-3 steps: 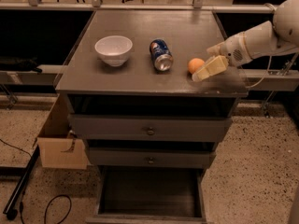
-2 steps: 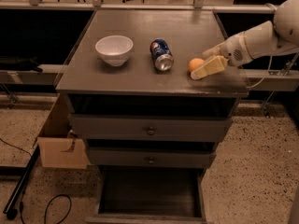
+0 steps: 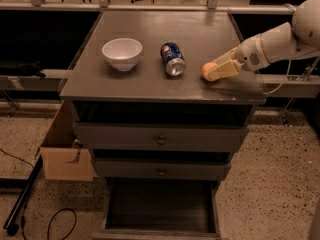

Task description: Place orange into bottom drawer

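Note:
The orange point(image 3: 206, 69) rests on the cabinet top point(image 3: 200, 29), right of centre near the front edge. My gripper point(image 3: 220, 71) reaches in from the right, low over the top, and sits against the orange's right side, covering part of it. The bottom drawer point(image 3: 160, 209) is pulled out at the foot of the cabinet, and its dark interior is bare. The two upper drawers point(image 3: 161, 140) with round knobs are closed.
A blue soda can point(image 3: 173, 59) lies on its side left of the orange. A white bowl point(image 3: 122, 53) stands further left. A cardboard box point(image 3: 65, 156) sits on the floor left of the cabinet, next to a black cable point(image 3: 55, 224).
The gripper and the orange have shifted very slightly left along the cabinet top. Nothing else has moved.

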`<action>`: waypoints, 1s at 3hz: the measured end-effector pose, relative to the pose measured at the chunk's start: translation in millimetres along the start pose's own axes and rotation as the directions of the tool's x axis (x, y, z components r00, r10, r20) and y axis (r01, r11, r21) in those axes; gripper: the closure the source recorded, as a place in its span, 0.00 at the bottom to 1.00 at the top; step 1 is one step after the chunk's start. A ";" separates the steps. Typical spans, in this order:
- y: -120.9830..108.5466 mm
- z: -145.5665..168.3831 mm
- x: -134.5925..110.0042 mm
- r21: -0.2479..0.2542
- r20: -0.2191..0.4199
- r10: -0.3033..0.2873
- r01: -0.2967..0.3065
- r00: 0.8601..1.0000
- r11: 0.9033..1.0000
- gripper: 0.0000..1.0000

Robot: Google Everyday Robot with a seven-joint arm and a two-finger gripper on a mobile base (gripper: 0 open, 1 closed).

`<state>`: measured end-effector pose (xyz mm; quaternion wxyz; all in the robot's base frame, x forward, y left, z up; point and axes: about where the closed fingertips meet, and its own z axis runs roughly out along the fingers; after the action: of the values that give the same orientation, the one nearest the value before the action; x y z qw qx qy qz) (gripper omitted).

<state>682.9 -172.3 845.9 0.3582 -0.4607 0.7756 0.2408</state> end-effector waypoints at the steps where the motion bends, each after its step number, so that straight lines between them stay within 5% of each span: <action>1: 0.0 0.1 0.0 0.000 0.000 0.000 0.000 1.000 1.000 0.91; 3: 0.3 1.2 -0.4 -0.002 -0.002 -0.001 0.001 1.000 1.000 1.00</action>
<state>683.2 -171.1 845.5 0.3571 -0.4615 0.7755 0.2411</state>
